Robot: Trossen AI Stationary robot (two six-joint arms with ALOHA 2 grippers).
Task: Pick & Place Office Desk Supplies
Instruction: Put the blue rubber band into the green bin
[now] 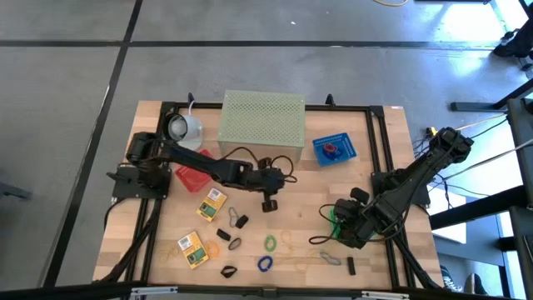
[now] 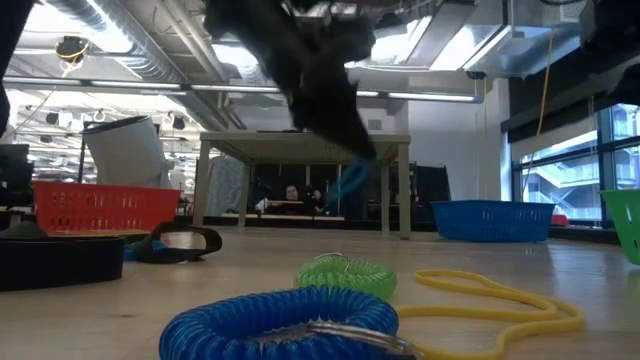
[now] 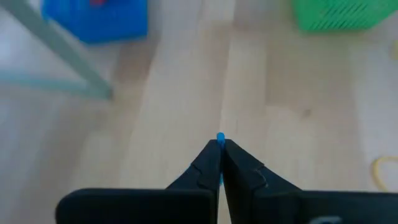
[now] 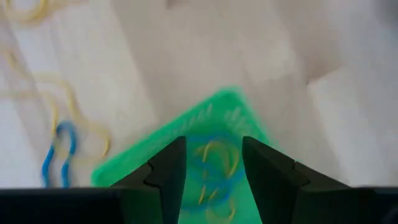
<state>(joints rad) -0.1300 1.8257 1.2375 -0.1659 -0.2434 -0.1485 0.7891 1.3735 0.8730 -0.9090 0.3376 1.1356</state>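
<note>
My left end effector [image 3: 219,155] pinches a small blue piece [image 3: 220,138], above the desk [image 1: 300,200] near the blue tray [image 1: 335,150]. Right end effector [image 4: 213,163] spread over the green basket [image 4: 186,134].

Yellow packets [image 1: 212,202], black clips [image 1: 242,222], and blue [image 1: 265,263] and green loops [image 1: 271,243] are scattered flat on the front boards; yellow bands [image 1: 287,242] are tangled among them.
</note>
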